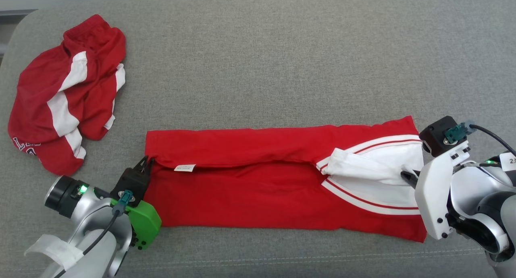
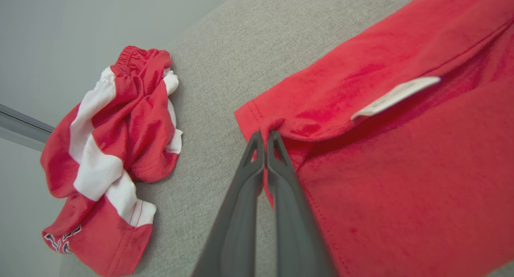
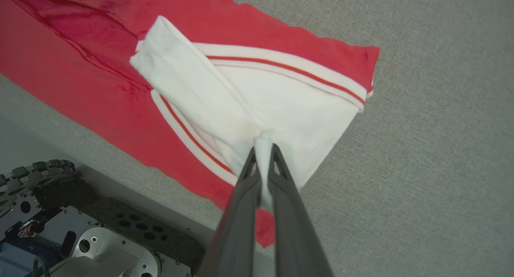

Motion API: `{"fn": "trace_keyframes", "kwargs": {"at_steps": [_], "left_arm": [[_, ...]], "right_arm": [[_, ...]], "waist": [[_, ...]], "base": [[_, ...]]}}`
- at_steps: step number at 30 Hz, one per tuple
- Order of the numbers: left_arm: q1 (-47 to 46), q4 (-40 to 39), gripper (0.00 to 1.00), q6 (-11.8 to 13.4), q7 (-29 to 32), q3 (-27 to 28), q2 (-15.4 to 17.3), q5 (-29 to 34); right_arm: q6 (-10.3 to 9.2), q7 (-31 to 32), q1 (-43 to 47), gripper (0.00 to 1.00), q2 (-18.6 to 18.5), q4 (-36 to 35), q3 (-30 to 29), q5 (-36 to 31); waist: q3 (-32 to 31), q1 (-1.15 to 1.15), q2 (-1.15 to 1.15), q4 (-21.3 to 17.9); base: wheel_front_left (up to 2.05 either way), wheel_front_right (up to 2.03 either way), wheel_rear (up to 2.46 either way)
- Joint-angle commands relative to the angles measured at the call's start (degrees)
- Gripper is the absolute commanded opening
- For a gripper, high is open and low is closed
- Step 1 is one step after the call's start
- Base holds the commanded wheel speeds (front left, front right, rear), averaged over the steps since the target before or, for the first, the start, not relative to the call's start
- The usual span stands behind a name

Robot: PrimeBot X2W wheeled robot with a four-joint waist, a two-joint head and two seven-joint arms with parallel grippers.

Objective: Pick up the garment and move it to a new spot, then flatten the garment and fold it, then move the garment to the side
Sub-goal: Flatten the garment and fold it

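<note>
A red garment (image 1: pixel 258 181) with white, red-striped trim lies stretched flat across the grey surface, its far long edge folded over toward me, a small white label (image 1: pixel 184 168) showing. My left gripper (image 1: pixel 148 162) is shut on the garment's left edge (image 2: pixel 277 128), the dark fingers (image 2: pixel 281 180) pinching red cloth. My right gripper (image 1: pixel 405 175) is shut on the white part at the garment's right end (image 3: pixel 263 142), with white cloth caught between the fingers (image 3: pixel 289 196).
A second red and white garment (image 1: pixel 66 92) lies crumpled at the far left of the grey cushioned surface (image 1: pixel 282 60), also seen in the left wrist view (image 2: pixel 116 164). The robot's base (image 3: pixel 80 237) sits below the surface's front edge.
</note>
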Motion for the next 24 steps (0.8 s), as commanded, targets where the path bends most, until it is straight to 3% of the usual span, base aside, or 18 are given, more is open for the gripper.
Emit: {"fn": "trace_keyframes", "kwargs": {"at_steps": [1, 3, 4, 5, 6, 7, 10, 11, 12, 20, 24], "left_arm": [[0.74, 0.56, 0.00, 0.42, -0.13, 0.21, 0.15, -0.60], [0.51, 1.14, 0.00, 0.48, -0.35, 0.27, 0.07, -0.79], [0.47, 1.42, 0.08, 0.30, -0.08, 0.30, -0.08, -1.07], [0.35, 1.67, 0.34, 0.23, -0.06, 0.29, -0.18, -1.13], [0.41, 2.12, 0.77, 0.19, 0.05, 0.46, -0.38, -1.73], [0.50, 2.64, 1.00, 0.27, 0.36, 0.64, -0.51, -2.05], [1.09, 3.09, 1.00, 1.13, 0.81, 1.21, -1.38, -3.18], [1.38, 3.09, 1.00, 1.24, 0.84, 1.29, -1.55, -3.59], [1.49, 3.10, 1.00, 1.51, 0.76, 1.44, -1.67, -3.86], [3.91, 1.97, 1.00, 4.01, 0.63, 3.82, -2.07, -6.98], [5.60, -0.02, 1.00, 5.90, -0.83, 5.95, -1.96, -8.67]], "right_arm": [[-0.02, 0.31, 1.02, 0.00, -0.12, -0.50, -0.39, 0.32], [-0.02, 0.95, 1.79, 0.00, -0.21, -0.44, -0.14, 0.53], [-0.02, 1.01, 2.04, 0.00, -0.19, -0.49, -0.10, 0.58], [-0.02, 1.22, 2.30, 0.00, -0.08, -0.43, 0.10, 0.83], [-0.02, 1.54, 2.59, 0.00, -0.07, -0.30, 0.45, 1.09], [-0.02, 1.73, 2.66, 0.00, -0.18, -0.35, 0.68, 1.12], [-0.02, 2.22, 3.41, 0.00, 0.15, -0.33, 1.06, 1.55], [-0.02, 2.38, 3.65, 0.20, 0.32, -0.32, 1.08, 1.67], [-0.02, 2.49, 3.88, 1.00, 0.66, -0.16, 0.74, 1.87], [-0.01, 4.94, 6.52, 1.00, 0.82, -1.24, 1.26, 2.22], [-0.01, 3.05, 7.27, 1.00, 0.73, -2.29, 0.57, 1.04]], "waist": [[-0.21, 0.00, 0.00, 0.11], [-0.40, 0.00, 0.00, 0.24], [-0.48, 0.00, 0.00, 0.28], [-0.55, 0.00, 0.00, 0.32], [-0.62, 0.00, 0.00, 0.35], [-0.66, 0.00, 0.00, 0.37], [-0.91, 0.00, 0.00, 0.49], [-1.00, 0.00, 0.00, 0.52], [-1.10, 0.00, 0.00, 0.56], [-2.33, 0.00, 0.00, 1.29], [-3.17, 0.00, 0.00, 1.72]], "base": [[0.00, 0.00, 0.00], [0.00, 0.00, 0.00], [0.00, 0.00, 0.00], [0.00, 0.00, 0.00], [0.00, 0.00, 0.00], [0.00, 0.00, 0.00], [0.00, 0.00, 0.00], [0.00, 0.00, 0.00], [0.00, 0.00, 0.00], [0.00, 0.00, 0.00], [0.00, 0.00, 0.00]]}}
